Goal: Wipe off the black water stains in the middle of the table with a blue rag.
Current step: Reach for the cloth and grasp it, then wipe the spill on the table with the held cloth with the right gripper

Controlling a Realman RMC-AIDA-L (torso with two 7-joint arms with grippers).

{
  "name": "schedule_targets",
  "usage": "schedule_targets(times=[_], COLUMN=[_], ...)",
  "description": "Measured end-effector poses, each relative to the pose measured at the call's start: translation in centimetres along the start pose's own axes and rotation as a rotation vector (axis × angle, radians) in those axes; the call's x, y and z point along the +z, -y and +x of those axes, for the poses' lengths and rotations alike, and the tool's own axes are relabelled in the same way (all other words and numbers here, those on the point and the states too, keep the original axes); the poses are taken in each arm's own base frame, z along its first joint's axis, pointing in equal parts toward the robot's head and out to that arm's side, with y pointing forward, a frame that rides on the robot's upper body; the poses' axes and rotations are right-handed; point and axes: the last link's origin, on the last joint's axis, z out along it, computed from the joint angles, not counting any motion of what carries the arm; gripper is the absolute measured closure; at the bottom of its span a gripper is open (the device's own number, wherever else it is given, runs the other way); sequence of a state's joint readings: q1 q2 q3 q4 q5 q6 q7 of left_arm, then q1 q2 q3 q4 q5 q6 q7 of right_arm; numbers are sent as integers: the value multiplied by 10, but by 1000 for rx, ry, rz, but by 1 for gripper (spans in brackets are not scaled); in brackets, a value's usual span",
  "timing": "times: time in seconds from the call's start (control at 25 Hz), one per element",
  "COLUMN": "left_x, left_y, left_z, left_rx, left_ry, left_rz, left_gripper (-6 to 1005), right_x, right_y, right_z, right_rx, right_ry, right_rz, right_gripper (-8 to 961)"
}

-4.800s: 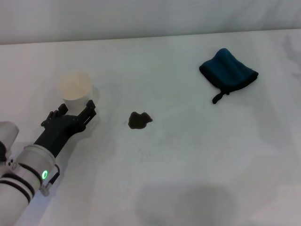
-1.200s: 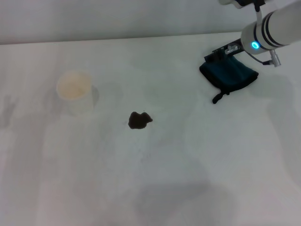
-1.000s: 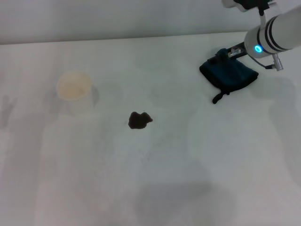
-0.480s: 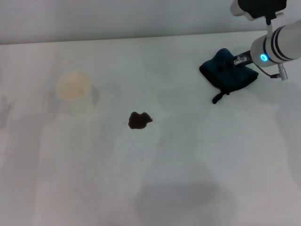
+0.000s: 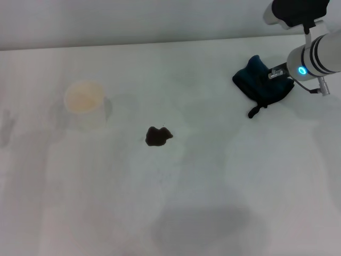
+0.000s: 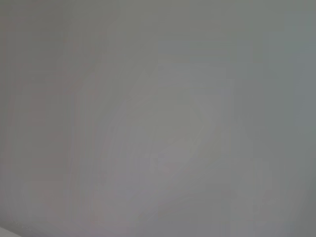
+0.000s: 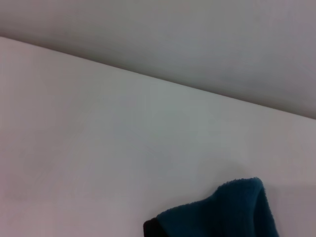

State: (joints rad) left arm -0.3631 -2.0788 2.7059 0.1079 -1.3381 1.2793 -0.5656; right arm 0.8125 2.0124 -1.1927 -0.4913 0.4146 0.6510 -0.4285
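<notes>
Stain (image 5: 158, 136) sits mid-table (image 5: 213, 186), untouched, well apart from the rag (image 5: 263, 84), which is bunched at the far right with one corner raised and its loop tag trailing toward the robot. Right gripper (image 5: 273, 74) is on the rag's right side, touching it; can't tell if it's clamped on the cloth or not, fingers are hidden, and the right wrist view only shows a rag corner (image 7: 222, 212). From the gripper the stain lies left and nearer the robot, so that's the carry direction; the right arm is the near one, left gripper not in view, cup (image 5: 84, 103) further left of the stain.
</notes>
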Motion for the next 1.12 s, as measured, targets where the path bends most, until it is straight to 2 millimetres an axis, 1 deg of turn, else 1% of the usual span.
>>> schedule_targets(times=[0.16, 0.28, 0.4, 0.52, 0.6, 0.76, 0.88, 1.0, 1.12], left_x=[-2, -3, -3, -3, -3, -2, 0, 3, 6], left_y=[1, 1, 2, 2, 4, 5, 6, 8, 7], left_z=[-1, -1, -1, 0, 0, 2, 4, 7, 8], left_rx=[-5, -11, -28, -45, -57, -73, -66, -50, -49], left_ry=[3, 4, 4, 3, 1, -3, -5, -7, -9], left_rz=[3, 5, 6, 7, 10, 12, 11, 7, -2], left_gripper=[113, 113, 113, 114, 114, 114, 114, 114, 114], right_x=[-1, -4, -11, -24, -32, -44, -47, -44, -36], right_y=[3, 4, 6, 6, 1, -21, -48, -79, -106], right_z=[2, 0, -5, -10, -12, -9, -3, 4, 12], right_rx=[14, 14, -3, -37, -61, -121, -179, -251, -317], right_ry=[2, 7, 16, 21, 13, -8, 3, 25, 46], right_rz=[-2, -4, -12, -35, -76, -243, -376, -467, -505], right_gripper=[719, 788, 856, 858, 859, 859, 859, 859, 860])
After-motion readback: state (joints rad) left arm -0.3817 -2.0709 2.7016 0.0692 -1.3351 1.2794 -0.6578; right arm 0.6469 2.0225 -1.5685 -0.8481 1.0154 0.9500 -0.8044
